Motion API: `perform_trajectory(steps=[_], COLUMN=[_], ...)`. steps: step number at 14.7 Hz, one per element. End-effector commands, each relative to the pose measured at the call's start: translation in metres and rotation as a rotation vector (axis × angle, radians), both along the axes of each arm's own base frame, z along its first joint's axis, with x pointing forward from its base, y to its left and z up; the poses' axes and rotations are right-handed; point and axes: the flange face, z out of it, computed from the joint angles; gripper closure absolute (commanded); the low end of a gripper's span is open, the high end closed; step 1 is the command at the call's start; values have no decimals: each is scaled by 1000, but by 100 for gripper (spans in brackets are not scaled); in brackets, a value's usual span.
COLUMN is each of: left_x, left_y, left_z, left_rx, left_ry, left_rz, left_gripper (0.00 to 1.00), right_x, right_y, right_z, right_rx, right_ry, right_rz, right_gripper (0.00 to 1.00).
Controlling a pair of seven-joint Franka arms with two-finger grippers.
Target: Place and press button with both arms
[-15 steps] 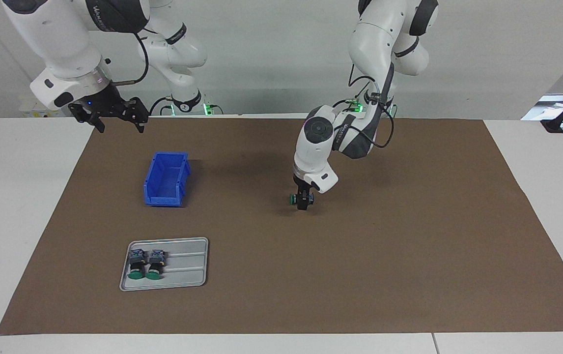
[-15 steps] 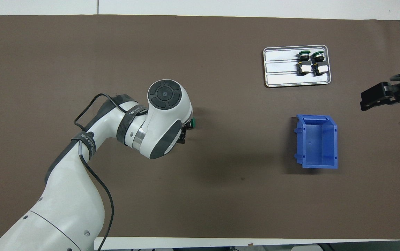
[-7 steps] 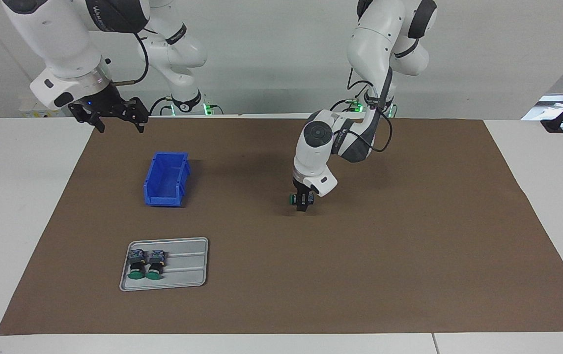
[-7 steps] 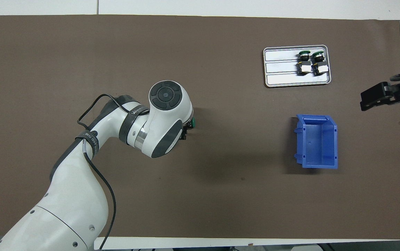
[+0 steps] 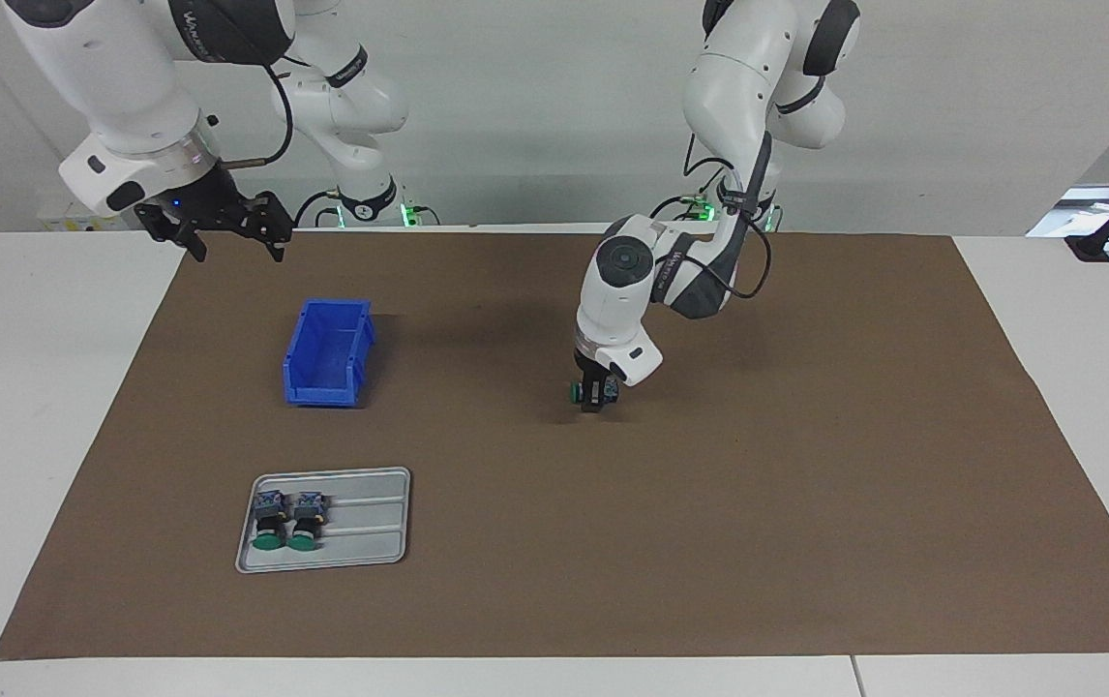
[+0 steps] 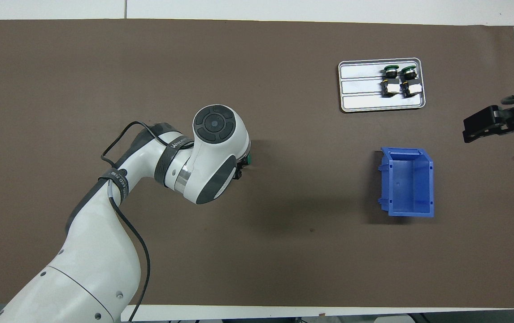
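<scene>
Compared with a second ago, the left gripper [image 5: 595, 399] has shifted a touch toward the right arm's end and sits low at the middle of the brown mat [image 5: 806, 465], fingers closing around the button [image 5: 578, 391]. Its wrist hides most of that in the overhead view, where only a sliver of green cap [image 6: 248, 159] pokes out. From the facing view the button lies sideways, green cap toward the right arm's end and a bit of blue-grey block showing; can't tell if it touches the mat. Right gripper [image 5: 230, 235] hasn't budged: it waits over the mat's edge near its base, jaws spread, holding nothing. Blue bin [image 5: 327, 351] sits nearby, and farther from the robots a grey tray [image 5: 371, 518] holds two more buttons [image 5: 285, 518] lying side by side. White table [image 5: 42, 407] surrounds the mat, with a pale wall at the robots' end.
</scene>
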Motion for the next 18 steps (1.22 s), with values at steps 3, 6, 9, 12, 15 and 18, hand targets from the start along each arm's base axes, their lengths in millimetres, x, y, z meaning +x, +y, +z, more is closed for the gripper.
perform_trajectory(steps=[3, 6, 9, 12, 15, 18], left_x=[-1, -1, -1, -1, 1, 1], left_y=[-4, -3, -3, -3, -3, -3], left_z=[-3, -3, -3, -3, -2, -2], left_rx=[0, 0, 3, -1, -5, -5], left_ry=[-18, -18, -14, -20, -25, -25], left_rz=[-1, -2, -6, -7, -9, -12], left_gripper=[49, 54, 68, 79, 89, 96], right_x=[-7, -7, -7, -7, -7, -7], right_y=[-1, -1, -1, 0, -1, -1], right_z=[0, 1, 0, 1, 0, 1], right_rx=[0, 0, 0, 0, 0, 0], right_ry=[5, 4, 5, 4, 5, 4], right_rz=[14, 14, 14, 16, 14, 14], right_gripper=[1, 1, 1, 1, 1, 1])
